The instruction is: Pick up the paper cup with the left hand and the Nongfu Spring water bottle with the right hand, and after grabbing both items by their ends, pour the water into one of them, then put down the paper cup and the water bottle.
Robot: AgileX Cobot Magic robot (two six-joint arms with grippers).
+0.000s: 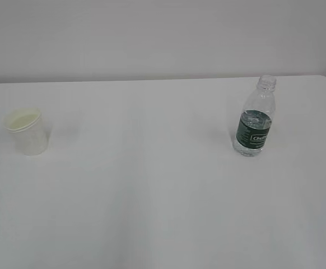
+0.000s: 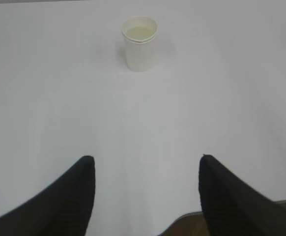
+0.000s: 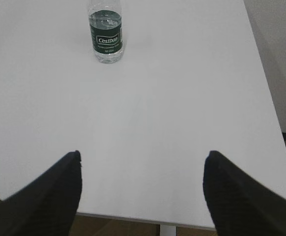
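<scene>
The paper cup (image 1: 27, 131) stands upright on the left of the white table (image 1: 152, 185), white with a cream inside; in the left wrist view the paper cup (image 2: 140, 43) is far ahead. My left gripper (image 2: 146, 162) hangs open near the table's front edge, nothing between its fingers. The Nongfu Spring water bottle (image 1: 255, 121) stands upright on the right, uncapped, clear water reaching into the green label band. In the right wrist view the bottle (image 3: 105, 35) is far ahead and left of centre. My right gripper (image 3: 143, 156) is open and empty. Neither arm shows in the exterior view.
The table's right edge (image 3: 266, 83) runs well away from the bottle's side, with floor beyond. The front edge (image 3: 148, 219) lies just under my right gripper, a white table leg below it. A plain wall (image 1: 163, 33) stands behind the table.
</scene>
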